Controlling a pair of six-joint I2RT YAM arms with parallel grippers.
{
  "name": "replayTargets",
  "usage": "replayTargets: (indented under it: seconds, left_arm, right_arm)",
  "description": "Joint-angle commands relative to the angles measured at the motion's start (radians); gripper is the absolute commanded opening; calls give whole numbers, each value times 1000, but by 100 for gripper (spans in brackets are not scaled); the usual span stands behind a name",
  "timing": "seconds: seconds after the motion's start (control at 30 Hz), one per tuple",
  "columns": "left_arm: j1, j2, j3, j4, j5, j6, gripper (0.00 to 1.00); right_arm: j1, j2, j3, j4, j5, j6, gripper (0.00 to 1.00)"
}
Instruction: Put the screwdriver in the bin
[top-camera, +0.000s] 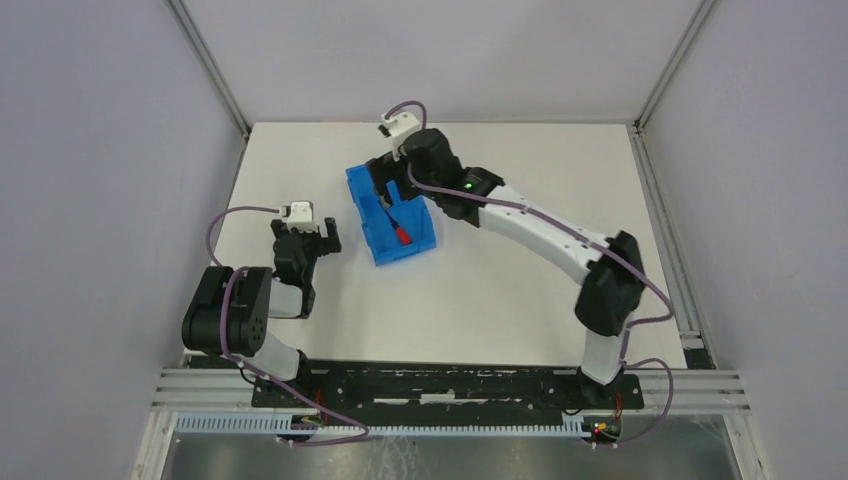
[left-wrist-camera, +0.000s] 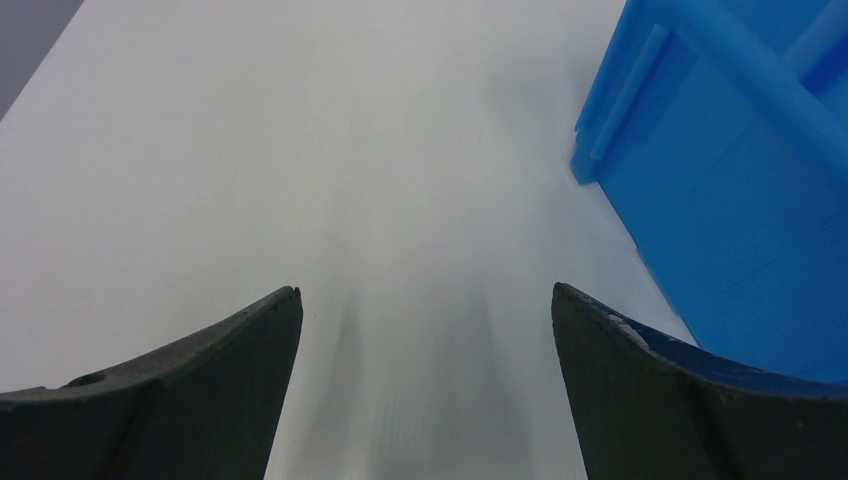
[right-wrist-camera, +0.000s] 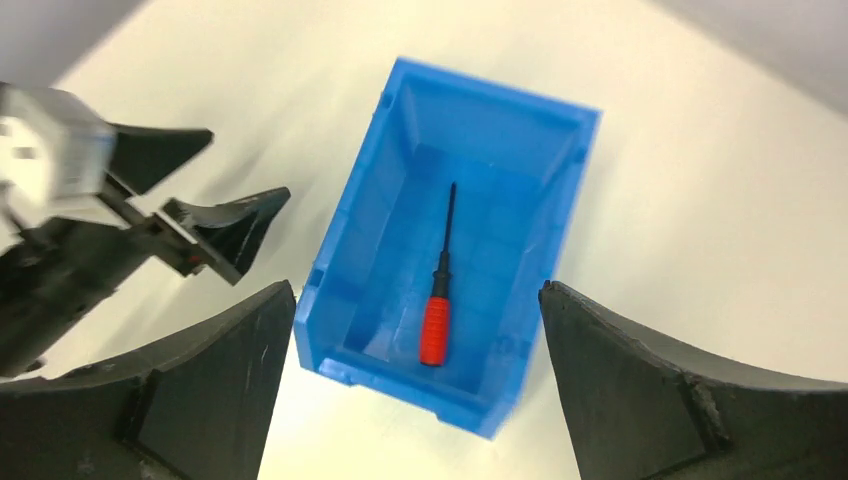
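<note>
White tabletop (top-camera: 500, 300); screwdriver (right-wrist-camera: 436, 325) lies in bin (right-wrist-camera: 490, 96), shaft toward 12 o'clock, centred below my spread right gripper (right-wrist-camera: 418, 288); left gripper (left-wrist-camera: 425, 290) spread, bin at its 2 o'clock

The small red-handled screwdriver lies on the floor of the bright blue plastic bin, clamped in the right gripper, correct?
No. The small red-handled screwdriver lies on the floor of the bright blue plastic bin, but the right gripper hangs open above it, as the right wrist view shows.
</note>
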Motion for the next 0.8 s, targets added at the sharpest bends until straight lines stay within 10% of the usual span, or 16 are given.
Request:
replayTargets:
  seconds: [0.0, 0.5, 0.77]
  left_arm:
    - [7, -17, 3, 32, 15, -29, 100]
    - [7, -18, 3, 31, 14, -29, 100]
    - [7, -17, 3, 31, 14, -29, 100]
  right_arm:
    - [-54, -251, -183, 103, -16, -74, 98]
    - [-284, -853, -1266, 494, 286, -92, 98]
    - [-301, -860, -1418, 589, 273, -60, 98]
